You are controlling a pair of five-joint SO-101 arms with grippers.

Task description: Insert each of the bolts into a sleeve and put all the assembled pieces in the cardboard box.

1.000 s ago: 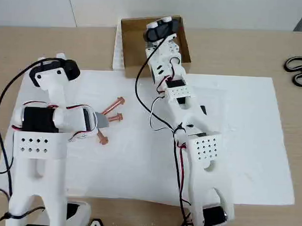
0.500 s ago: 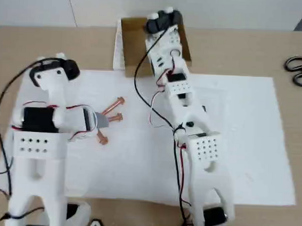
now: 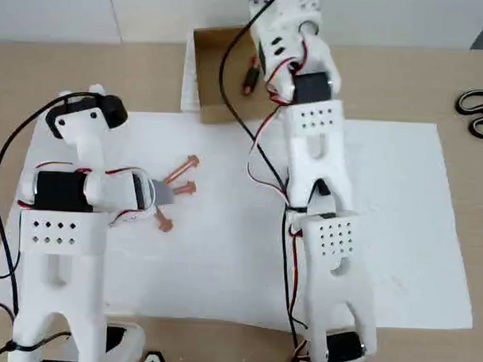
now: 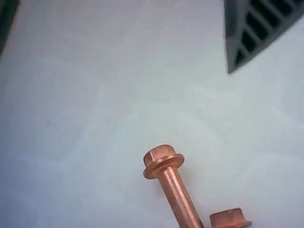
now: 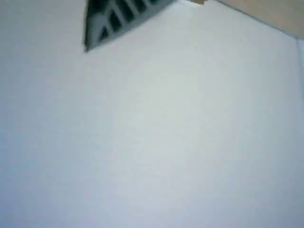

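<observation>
Three copper bolts (image 3: 181, 169) (image 3: 184, 188) (image 3: 162, 220) lie on the white sheet at the left. My left gripper (image 3: 166, 193) hangs open just beside them, nothing between its fingers. The left wrist view looks down on one bolt (image 4: 166, 164) and the head of another bolt (image 4: 230, 218). The cardboard box (image 3: 209, 77) stands at the table's far side. Inside it lies a dark sleeve with a bolt in it (image 3: 251, 76). My right arm (image 3: 297, 56) is raised high over the box's right side, its wrist end at the frame's top.
A white sheet (image 3: 391, 202) covers the middle of the wooden table. Scissors (image 3: 478, 110) lie at the far right edge. The right half of the sheet holds dark sleeves, mostly hidden under my right arm.
My right arm has lifted up and away from inside the box, uncovering the assembled piece lying there. The left arm and the three bolts have not moved.
</observation>
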